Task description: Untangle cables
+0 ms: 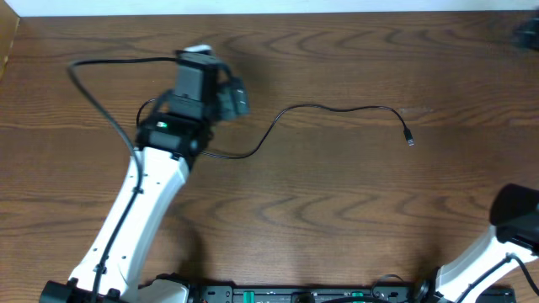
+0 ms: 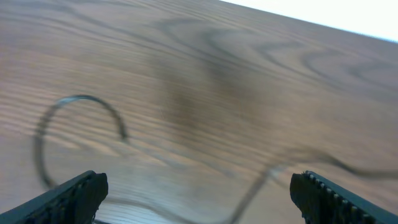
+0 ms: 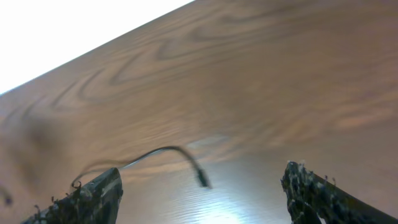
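Observation:
The thin black cable (image 1: 337, 108) lies on the wooden table. It runs from beside my left arm to its small plug (image 1: 410, 141) at the right. My left gripper (image 1: 195, 71) is over the left half of the table. In the left wrist view it (image 2: 199, 208) is open and empty above the table, and a blurred cord (image 2: 258, 183) passes under the gap. A thin curved cord end (image 2: 84, 99) lies ahead; its colour is unclear. My right gripper (image 3: 205, 199) is open and empty, with the black cable's plug end (image 3: 202, 178) just ahead. I cannot make out a white cable.
A thicker black robot cable (image 1: 93, 93) loops off the left arm at the far left. The right arm (image 1: 514, 223) sits at the bottom right corner. The table's far edge (image 1: 337, 10) runs along the top. The right gripper (image 1: 526, 32) sits at the top right.

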Robot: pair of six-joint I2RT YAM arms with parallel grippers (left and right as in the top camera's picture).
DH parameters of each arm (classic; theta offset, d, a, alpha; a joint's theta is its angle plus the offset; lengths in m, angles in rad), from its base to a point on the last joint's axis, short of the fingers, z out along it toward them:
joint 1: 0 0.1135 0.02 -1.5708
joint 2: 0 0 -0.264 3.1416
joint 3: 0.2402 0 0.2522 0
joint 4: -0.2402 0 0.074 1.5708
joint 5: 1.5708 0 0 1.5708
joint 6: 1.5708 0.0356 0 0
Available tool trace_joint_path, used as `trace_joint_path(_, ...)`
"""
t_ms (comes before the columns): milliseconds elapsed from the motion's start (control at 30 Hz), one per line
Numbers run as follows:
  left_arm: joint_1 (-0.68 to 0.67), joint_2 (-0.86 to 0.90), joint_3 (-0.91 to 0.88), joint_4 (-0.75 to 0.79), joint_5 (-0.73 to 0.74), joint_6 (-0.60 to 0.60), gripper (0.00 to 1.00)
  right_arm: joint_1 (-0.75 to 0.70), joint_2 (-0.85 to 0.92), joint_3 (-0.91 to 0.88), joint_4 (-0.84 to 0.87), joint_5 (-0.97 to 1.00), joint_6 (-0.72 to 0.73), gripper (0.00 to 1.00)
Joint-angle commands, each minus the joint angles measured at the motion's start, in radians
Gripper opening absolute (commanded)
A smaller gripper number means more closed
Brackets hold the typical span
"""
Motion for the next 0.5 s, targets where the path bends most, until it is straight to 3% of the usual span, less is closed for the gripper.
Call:
trace_joint_path(0, 0.075, -0.002, -0.001, 0.001, -0.018, -0.016, 0.99, 0.163, -0.003, 0.004, -0.003, 0.023, -0.016, 0.82)
trace_joint_path(133, 0.159, -0.002, -0.001, -0.005, -0.007, -0.028, 1.0, 0.343, 0.005, 0.004, -0.001, 0.047, -0.014, 0.86)
trace_joint_path(467, 0.287, -0.002, -0.001, -0.006, 0.179, -0.012, 1.0, 0.701, 0.108, 0.004, 0.031, 0.2, 0.039, 0.9)
